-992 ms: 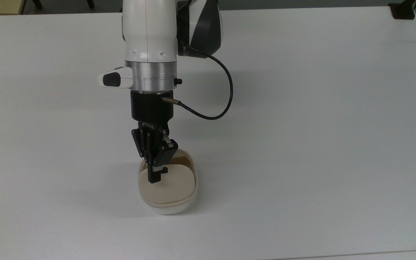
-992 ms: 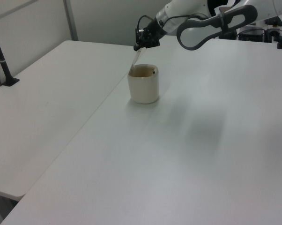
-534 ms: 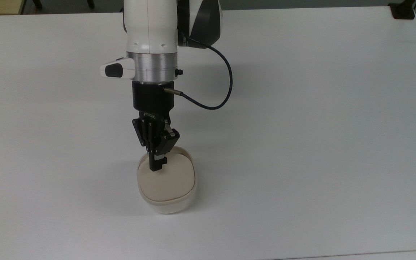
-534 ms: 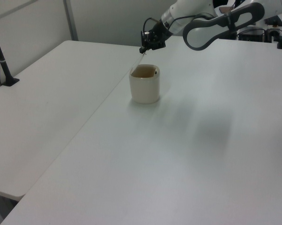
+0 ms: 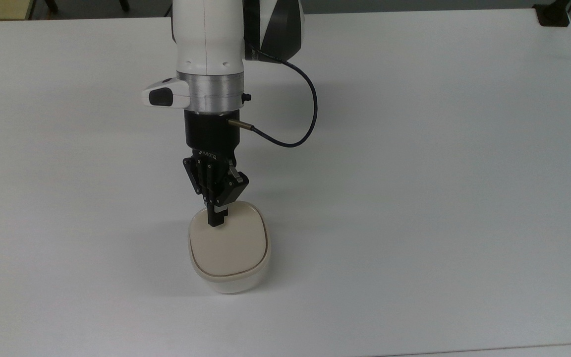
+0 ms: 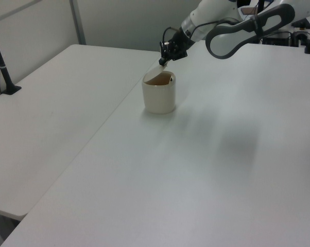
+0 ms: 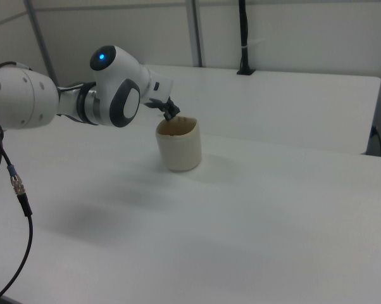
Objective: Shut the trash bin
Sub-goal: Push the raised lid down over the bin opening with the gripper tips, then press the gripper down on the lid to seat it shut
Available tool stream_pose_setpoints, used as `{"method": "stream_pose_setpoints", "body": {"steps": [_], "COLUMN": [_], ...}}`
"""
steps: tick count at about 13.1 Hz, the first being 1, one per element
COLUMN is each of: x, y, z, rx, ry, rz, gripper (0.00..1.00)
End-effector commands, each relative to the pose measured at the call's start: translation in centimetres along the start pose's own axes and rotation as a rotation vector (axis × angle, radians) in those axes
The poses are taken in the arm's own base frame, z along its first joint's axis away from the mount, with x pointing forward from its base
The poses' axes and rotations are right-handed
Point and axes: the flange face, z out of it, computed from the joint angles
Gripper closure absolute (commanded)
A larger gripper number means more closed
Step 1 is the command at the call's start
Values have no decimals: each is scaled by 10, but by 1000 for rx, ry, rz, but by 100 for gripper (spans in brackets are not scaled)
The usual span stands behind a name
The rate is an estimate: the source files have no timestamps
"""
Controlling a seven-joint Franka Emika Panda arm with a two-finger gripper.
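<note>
In the top view your gripper (image 5: 217,221) has its fingers together on the beige lid (image 5: 229,244) of the bin (image 5: 231,282), which stands mid-table (image 5: 439,173). In the left view the lid (image 6: 156,75) is still tilted. Light, stiff plastic, probably; press near its free edge.

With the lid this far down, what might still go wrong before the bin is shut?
1. In the left view the lid is tilted, its raised edge at the claw; letting go now may leave it ajar.
2. The trash bin stands loose on the table, so an off-centre push could slide or tip it.
</note>
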Motion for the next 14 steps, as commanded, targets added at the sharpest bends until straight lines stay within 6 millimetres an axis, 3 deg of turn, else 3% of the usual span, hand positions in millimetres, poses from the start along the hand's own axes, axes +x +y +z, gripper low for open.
{"method": "stream_pose_setpoints", "body": {"steps": [1, 8, 10, 12, 14], "x": [-17, -42, -42, -32, -5], "y": [19, 37, 35, 29, 14], "z": [0, 27, 26, 13, -35], "rx": [-48, -93, -90, -73, -80], "ry": [-46, -105, -104, -84, -84], "rz": [-80, -144, -146, -134, -106], "gripper": [100, 100, 100, 100, 100]}}
